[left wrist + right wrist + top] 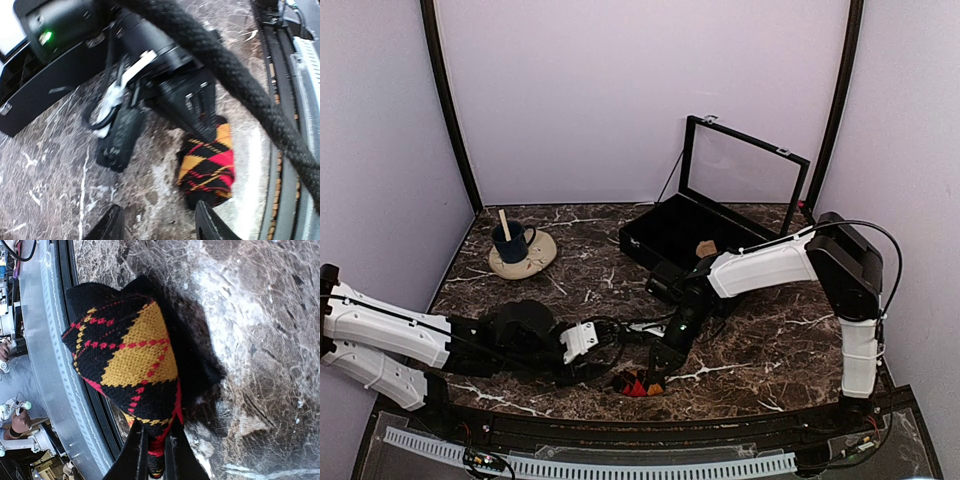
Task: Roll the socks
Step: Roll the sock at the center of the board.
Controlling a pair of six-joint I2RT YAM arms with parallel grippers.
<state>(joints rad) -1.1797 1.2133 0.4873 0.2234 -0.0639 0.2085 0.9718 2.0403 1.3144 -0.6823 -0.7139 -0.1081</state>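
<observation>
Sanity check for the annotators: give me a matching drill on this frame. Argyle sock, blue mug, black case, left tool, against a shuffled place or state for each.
Things:
1. argyle sock
2. blue mug
3. black case
4. left tool

Places or states:
A. standing open, back right
B. on a beige plate, back left
C. pinched in the shut right tool, at the near edge
D. jaws apart

Pairs: 1-C, 2-B, 3-A, 4-D
</observation>
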